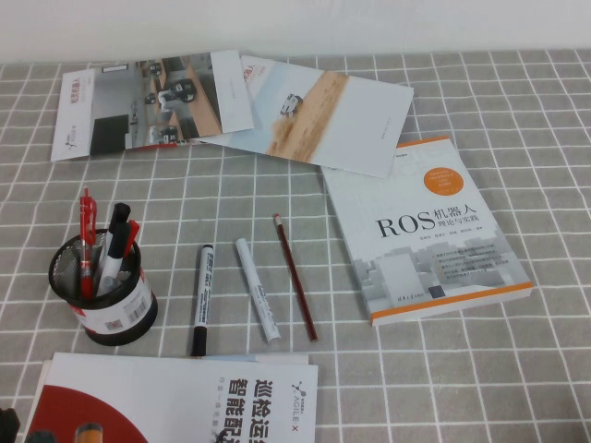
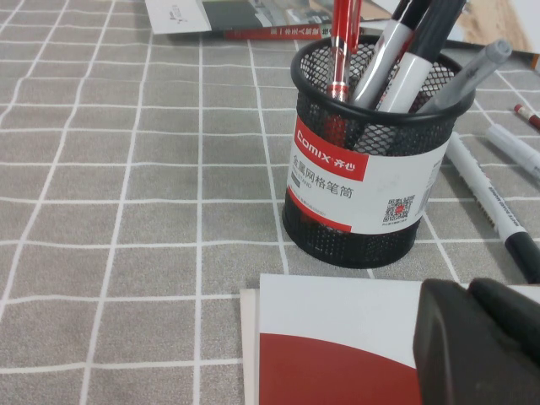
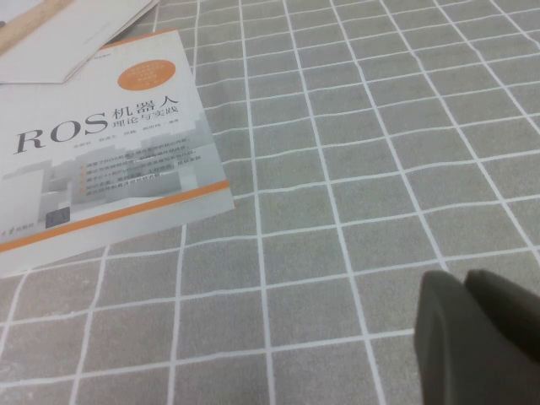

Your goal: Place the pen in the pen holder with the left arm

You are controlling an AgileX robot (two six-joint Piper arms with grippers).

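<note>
Grey checked cloth [image 1: 462,369] covers the table in the high view. Pen [image 1: 201,300] w/ black ends and white printed barrel lies flat on it, just right of the pen holder [image 1: 109,297], not touching. Holder is a black mesh cup w/ white-red band, upright, already stuffed w/ red pens [image 1: 88,242] and black-capped markers [image 1: 114,242]. Right of the pen: all-white marker [image 1: 257,290], then thin dark-red pencil [image 1: 295,277], all 3 roughly parallel, apart. ROS book [image 1: 420,235] farther right; brochures [image 1: 231,106] at the far edge; red-white booklet [image 1: 175,401] at the near edge. Left gripper [image 1: 7,426] barely shows at the near-left corner, well short of the pen; right gripper not visible in this view.

Left wrist view: holder [image 2: 363,181] upright, close ahead, booklet [image 2: 337,346] in front of it, pen [image 2: 498,215] right of the cup on the cloth. Left gripper [image 2: 477,342] is a dark blur at the frame edge, holding nothing visible; it's closed.

Right wrist view: right gripper [image 3: 477,325] hangs over bare cloth, ROS book [image 3: 101,143] off to 1 side; fingers closed.
</note>
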